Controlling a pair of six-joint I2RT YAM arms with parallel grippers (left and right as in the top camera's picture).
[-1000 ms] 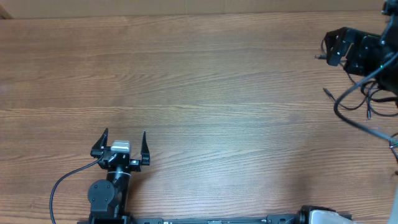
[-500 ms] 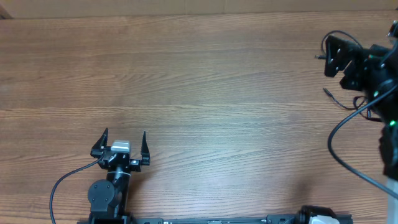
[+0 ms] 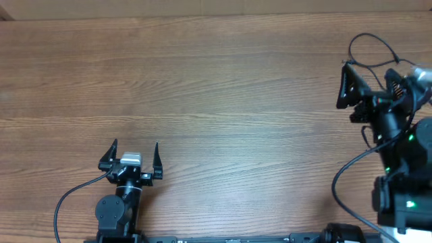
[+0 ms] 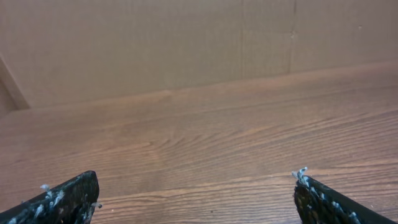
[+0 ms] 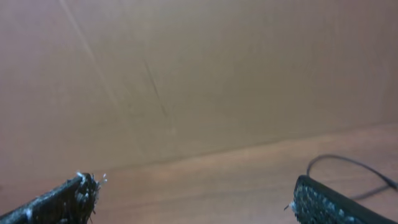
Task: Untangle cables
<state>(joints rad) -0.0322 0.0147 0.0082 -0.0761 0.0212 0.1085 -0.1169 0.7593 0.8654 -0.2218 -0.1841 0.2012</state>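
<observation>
Only part of the cables shows. A thin black loop of cable [image 3: 369, 36] arcs over the table at the far right, just beyond my right gripper [image 3: 368, 82]. That gripper is open wide and points at the back wall. In the right wrist view the same cable [image 5: 348, 159] curves behind the right fingertip [image 5: 311, 193], and nothing lies between the jaws of the right gripper [image 5: 189, 186]. Whether the cable touches a finger I cannot tell, and its plugs are hidden. My left gripper [image 3: 135, 150] rests open near the front left, far from the cables, with bare wood between the jaws of the left gripper [image 4: 196, 186].
A cardboard wall [image 4: 186, 43] stands along the table's back edge. The right arm's own thicker black wire [image 3: 344, 172] loops over the table at the front right. The left arm's wire [image 3: 67, 196] curls at the front left.
The right arm has swung in from the far right edge and turned its gripper toward the back wall, covering the cable ends that lay on the table. The left arm is still.
</observation>
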